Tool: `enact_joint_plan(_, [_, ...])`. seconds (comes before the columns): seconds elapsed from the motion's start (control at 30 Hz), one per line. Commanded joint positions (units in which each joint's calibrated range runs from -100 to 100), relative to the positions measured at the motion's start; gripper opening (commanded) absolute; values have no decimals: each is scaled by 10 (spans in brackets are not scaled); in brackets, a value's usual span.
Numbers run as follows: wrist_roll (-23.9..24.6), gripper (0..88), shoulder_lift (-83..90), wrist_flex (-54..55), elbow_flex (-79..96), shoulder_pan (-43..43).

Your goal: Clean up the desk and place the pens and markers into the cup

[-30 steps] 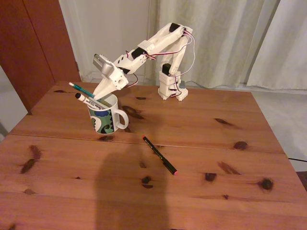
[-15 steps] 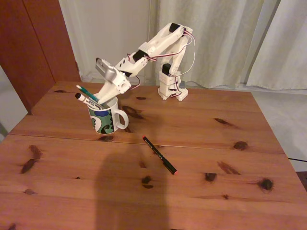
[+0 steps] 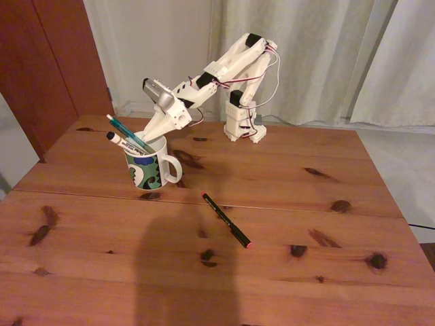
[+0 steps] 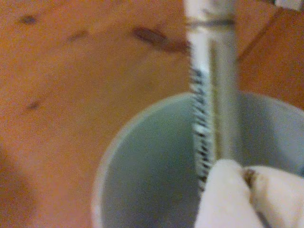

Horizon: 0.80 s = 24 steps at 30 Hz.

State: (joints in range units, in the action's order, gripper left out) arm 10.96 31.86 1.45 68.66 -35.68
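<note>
Fixed view: the white two-finger gripper (image 3: 151, 131) hangs over the patterned white ceramic mug (image 3: 151, 168) near the reddish-brown pine desk's (image 3: 285, 204) far-left corner; its grasp is unreadable. The thin black pen with a red end (image 3: 226, 220) lies mid-desk. Wrist view: the white marker (image 4: 209, 85) leans inside the mug.

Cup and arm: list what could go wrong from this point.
1. The teal pen and white marker lean far over the cup rim; a nudge from the gripper just above might flick them out or tip the cup.
2. The black pen lies on the desk, slim and flat, so a grasp may slip.
</note>
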Motion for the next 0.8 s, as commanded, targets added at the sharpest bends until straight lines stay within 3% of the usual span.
enact_joint_plan(0.0, [7, 9, 35, 16, -12, 7])
enact_joint_plan(0.37, [29, 8, 49, -23, -128, 72])
enact_joint_plan(0.77, [31, 8, -2, -404, -366, 262])
